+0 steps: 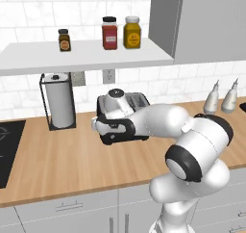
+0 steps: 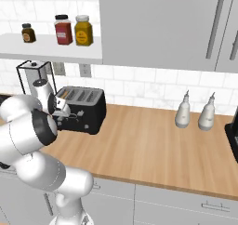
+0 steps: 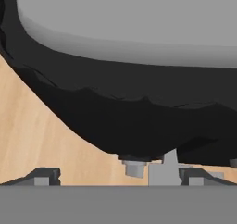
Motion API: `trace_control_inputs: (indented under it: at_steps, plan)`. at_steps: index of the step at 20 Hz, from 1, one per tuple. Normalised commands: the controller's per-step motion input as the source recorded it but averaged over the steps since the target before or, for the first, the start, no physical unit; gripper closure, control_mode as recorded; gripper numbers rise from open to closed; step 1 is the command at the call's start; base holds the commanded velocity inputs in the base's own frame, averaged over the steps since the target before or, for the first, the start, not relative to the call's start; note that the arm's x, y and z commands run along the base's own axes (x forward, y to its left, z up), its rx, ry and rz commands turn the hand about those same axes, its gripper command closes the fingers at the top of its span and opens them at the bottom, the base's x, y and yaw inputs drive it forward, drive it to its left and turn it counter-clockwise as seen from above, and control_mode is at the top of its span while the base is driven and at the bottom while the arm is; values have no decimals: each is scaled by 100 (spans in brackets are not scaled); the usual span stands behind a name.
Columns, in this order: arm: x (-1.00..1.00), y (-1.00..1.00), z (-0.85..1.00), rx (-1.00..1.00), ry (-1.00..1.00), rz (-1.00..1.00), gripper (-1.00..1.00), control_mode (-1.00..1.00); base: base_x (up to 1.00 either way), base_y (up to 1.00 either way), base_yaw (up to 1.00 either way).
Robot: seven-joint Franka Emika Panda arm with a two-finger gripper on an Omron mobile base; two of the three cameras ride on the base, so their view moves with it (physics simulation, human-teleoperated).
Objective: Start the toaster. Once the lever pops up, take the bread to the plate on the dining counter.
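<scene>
Looking from the left, the toaster (image 1: 137, 112) sits on the wood bench (image 1: 57, 160) by the tiled wall, half hidden by the arm. It could slide if pushed sideways.

From the right, the gripper (image 2: 62, 110) is at the toaster's front. Jar labels are too small to read.

From the hand, the spread gripper (image 3: 115, 174) is very close and could miss the lever.

I'm seeing my white arm covering most of the black boxy four-slot toaster (image 1: 139, 102) from the left; its slots (image 2: 80, 95) are looking too small to check for bread.
</scene>
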Motion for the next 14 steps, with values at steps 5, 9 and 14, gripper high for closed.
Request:
trace_control_inputs:
  at_steps: [5,9,14]
  plan:
    - [0,0,-25,0,0,0,-100,-100,0,0,0]
    - [-11,0,-27,0,0,0,-100,-100,0,0,0]
    - [-7,0,-3,0,0,0,-100,-100,0,0,0]
